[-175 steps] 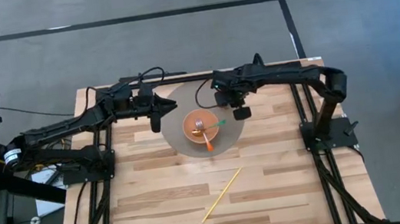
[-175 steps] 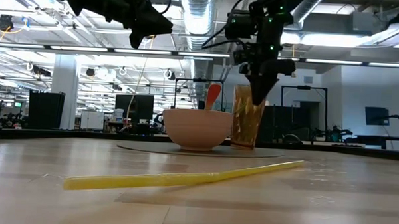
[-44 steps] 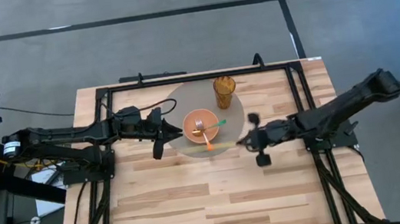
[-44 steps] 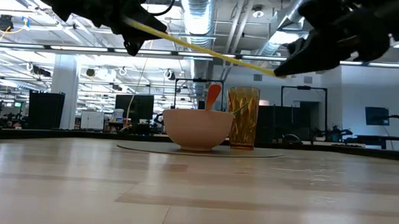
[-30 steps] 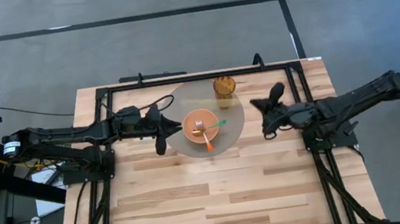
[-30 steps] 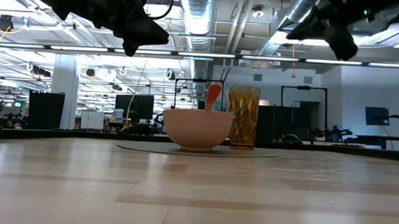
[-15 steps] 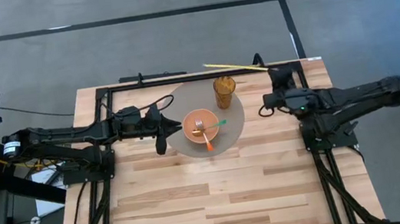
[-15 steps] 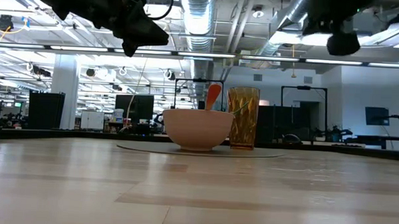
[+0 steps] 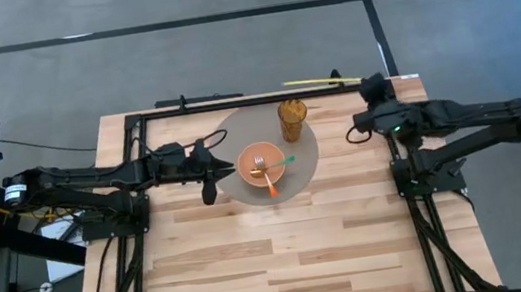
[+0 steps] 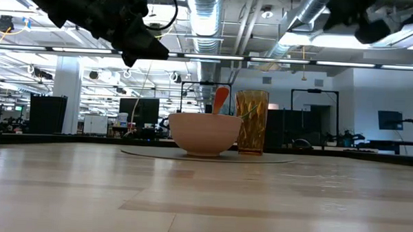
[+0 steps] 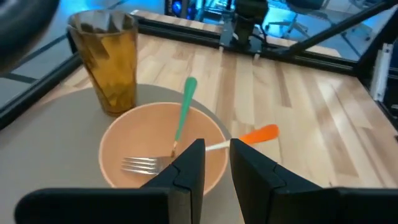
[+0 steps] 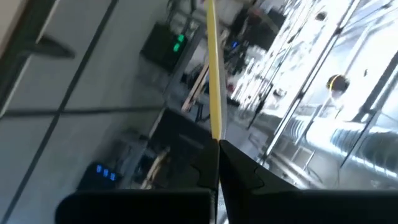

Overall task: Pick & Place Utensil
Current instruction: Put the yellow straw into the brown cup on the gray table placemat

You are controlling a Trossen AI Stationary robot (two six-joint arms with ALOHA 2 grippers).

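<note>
An orange bowl (image 9: 261,164) stands on a round grey mat (image 9: 304,155) with an orange-handled fork (image 11: 142,165) and a green-handled spoon resting in it. An amber cup (image 9: 292,117) stands just beyond the bowl on the far side. My left gripper (image 9: 205,169) hovers left of the bowl, open by a narrow gap (image 11: 214,167). My right gripper (image 9: 372,85) is high over the table's far right corner, shut on a thin yellow straw (image 9: 315,81). My right gripper pinches the yellow straw by one end (image 12: 215,138) between its two shut fingers. The straw sticks out ahead of the fingertips, roughly in line with them, toward the table's left. It is lifted clear and lies about level above the far rail (image 9: 235,102).
A black frame (image 9: 138,132) runs around the far and side edges of the wooden table. The near half of the table top (image 9: 285,254) is bare wood. In the low view the bowl (image 10: 204,133) and cup (image 10: 253,121) stand mid-table, both arms above them.
My right gripper, holding the straw, has swung from beside the mat's right edge toward the far right corner and turned; the straw now lies along the far edge, pointing left. The left gripper has come down and shifted slightly toward the table's near edge.
</note>
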